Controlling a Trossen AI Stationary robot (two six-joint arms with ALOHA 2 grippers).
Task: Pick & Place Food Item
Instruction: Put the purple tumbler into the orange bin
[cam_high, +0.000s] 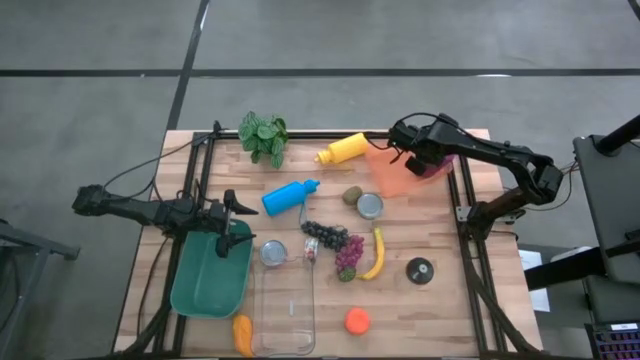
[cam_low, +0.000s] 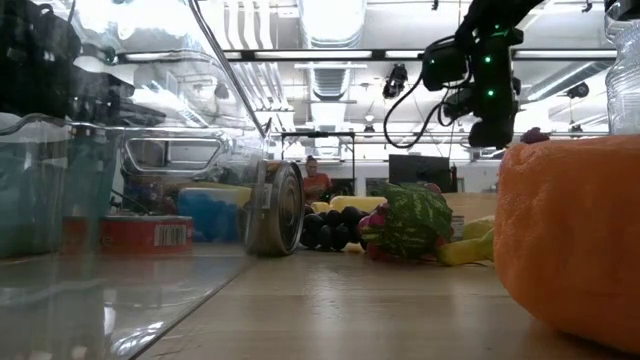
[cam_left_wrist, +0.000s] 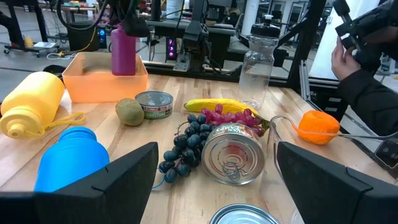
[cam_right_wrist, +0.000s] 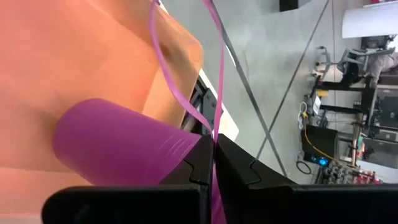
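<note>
Right gripper is pressed together on the purple bottle's strap; purple bottle stands upright in the orange bin. Left gripper, spread empty, waits over the green bin.

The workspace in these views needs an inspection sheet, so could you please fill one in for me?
Surface: wooden table, crowded.
Job's things: banana, grapes, kiwi, orange, three cans; green bin and orange bin.
Clutter: blue bottle, yellow bottle, purple bottle in the orange bin, clear container, plant.
Grippers: left gripper open above the green bin; right gripper shut on the purple bottle's strap.
Cables: run along both arms.
Surroundings: a person's sleeve beyond the table.
</note>
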